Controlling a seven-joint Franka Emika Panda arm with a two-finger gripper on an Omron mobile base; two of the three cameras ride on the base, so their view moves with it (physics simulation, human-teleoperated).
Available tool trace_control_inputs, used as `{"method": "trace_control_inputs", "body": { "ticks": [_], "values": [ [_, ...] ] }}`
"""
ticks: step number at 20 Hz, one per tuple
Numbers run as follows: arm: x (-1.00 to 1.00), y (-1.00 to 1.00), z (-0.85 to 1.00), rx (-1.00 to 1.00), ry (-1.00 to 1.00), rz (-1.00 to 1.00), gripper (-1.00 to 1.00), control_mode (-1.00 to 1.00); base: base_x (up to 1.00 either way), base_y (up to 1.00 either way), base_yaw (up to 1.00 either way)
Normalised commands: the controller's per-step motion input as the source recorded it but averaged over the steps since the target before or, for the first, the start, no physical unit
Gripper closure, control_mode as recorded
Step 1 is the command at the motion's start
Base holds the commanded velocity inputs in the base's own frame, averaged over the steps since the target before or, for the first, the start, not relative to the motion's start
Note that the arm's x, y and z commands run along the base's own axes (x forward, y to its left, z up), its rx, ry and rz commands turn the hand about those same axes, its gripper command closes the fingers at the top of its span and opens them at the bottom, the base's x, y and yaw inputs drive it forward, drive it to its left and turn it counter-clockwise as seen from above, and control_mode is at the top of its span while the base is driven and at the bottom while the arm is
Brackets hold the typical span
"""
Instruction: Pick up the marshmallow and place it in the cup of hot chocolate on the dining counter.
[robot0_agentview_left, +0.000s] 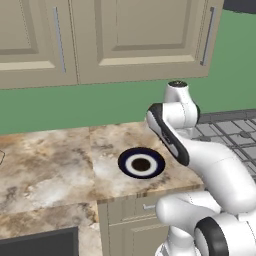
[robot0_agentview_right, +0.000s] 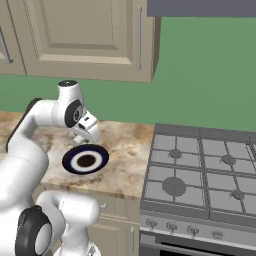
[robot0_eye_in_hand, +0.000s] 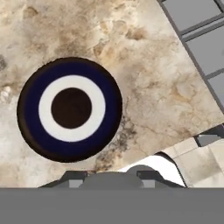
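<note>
My gripper (robot0_agentview_right: 91, 133) hangs a little above a round dark-blue-and-white ringed plate (robot0_agentview_right: 85, 160) on a kitchen counter beside the stove. In the hand view a small pale rounded lump, the marshmallow (robot0_eye_in_hand: 116, 179), sits between the two dark fingertips (robot0_eye_in_hand: 72, 176) at the bottom edge, with the gripper (robot0_eye_in_hand: 114, 176) shut on it. The plate (robot0_eye_in_hand: 70, 108) lies below with nothing on it. The cup of hot chocolate and the dining counter are out of view. In the left base view my own arm hides the gripper.
A mottled tan stone counter (robot0_agentview_left: 50, 165) runs left from the plate (robot0_agentview_left: 141, 163). A grey gas hob (robot0_agentview_right: 200, 175) adjoins it on the right. Beige wall cabinets (robot0_agentview_left: 125, 35) hang above a green wall. The counter's front edge is just below the plate.
</note>
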Motion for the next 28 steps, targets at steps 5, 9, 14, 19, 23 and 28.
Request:
{"method": "trace_control_inputs", "body": {
  "ticks": [5,9,14,19,23,28],
  "values": [
    [-0.41,0.0,0.35,-0.03,0.08,0.41,1.0,-1.0,0.0,0.0,0.0],
    [-0.53,-0.09,0.25,-0.05,0.0,0.41,1.0,-1.0,0.0,0.0,0.0],
    [-0.56,-0.12,0.23,0.0,-0.02,0.32,1.0,-1.0,0.0,0.0,0.0],
    [-0.44,-0.06,0.24,0.0,-0.13,0.15,1.0,-1.0,0.0,0.0,0.0],
    [-0.24,0.0,0.34,0.0,-0.1,0.08,1.0,-1.0,0.0,0.0,0.0],
    [-0.21,0.0,0.15,0.0,-0.03,0.1,1.0,-1.0,0.0,0.0,0.0]
  ]
}}
